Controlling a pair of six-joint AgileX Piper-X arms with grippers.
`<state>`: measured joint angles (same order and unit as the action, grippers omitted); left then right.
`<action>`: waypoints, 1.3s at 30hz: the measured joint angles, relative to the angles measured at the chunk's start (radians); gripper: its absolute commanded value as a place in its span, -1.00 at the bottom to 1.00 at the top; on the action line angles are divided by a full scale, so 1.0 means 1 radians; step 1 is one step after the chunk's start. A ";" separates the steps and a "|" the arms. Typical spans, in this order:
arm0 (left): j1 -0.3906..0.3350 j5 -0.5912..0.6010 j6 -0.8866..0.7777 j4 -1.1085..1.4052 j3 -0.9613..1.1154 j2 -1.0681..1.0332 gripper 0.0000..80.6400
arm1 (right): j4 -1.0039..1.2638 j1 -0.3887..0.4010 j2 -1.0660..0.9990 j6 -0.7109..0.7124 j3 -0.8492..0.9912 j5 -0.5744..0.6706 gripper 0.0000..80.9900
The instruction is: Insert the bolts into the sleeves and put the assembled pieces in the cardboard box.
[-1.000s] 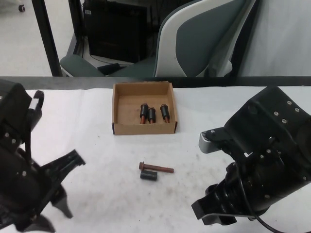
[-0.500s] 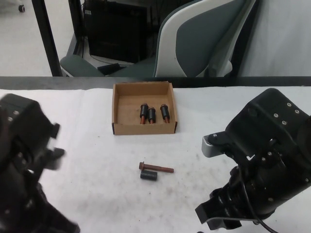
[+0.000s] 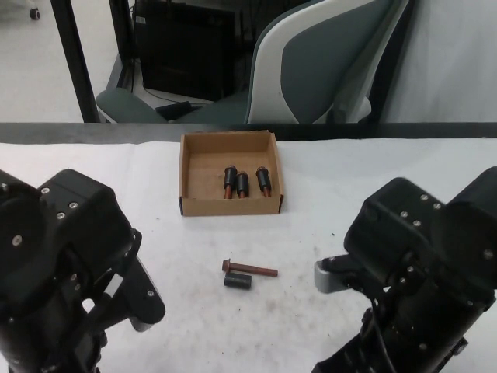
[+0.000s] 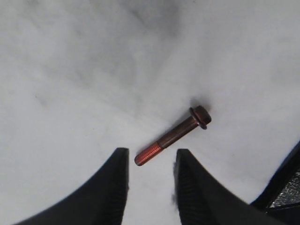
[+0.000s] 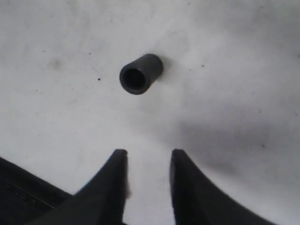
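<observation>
The high camera sits behind both arms and faces forward and down over the worktop [image 3: 167,233], with the cardboard box [image 3: 231,204] toward the far edge. Each wrist camera hangs close above the worktop on the arms' side of the box, looking down past its own claw. The left claw [image 4: 152,152] frames the bolt [image 4: 174,135], and the right claw [image 5: 148,152] frames the sleeve [image 5: 140,74]. The high camera also covers another patch, just in front of the box.

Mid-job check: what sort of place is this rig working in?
Probably a lab or office workroom: a white-covered bench, a padded office chair behind it, and a cardboard box holding small assembled parts.
</observation>
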<state>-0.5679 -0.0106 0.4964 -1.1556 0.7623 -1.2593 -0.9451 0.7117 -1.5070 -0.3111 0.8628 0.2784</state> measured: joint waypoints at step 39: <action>-0.002 0.089 0.310 -0.038 0.000 -0.150 -0.14 | 0.186 0.025 -0.128 0.121 0.116 -0.060 -0.99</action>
<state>-0.5696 0.0787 0.8064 -1.1939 0.7623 -1.4096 -0.7592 0.7367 -1.6353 -0.1903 0.9792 0.2181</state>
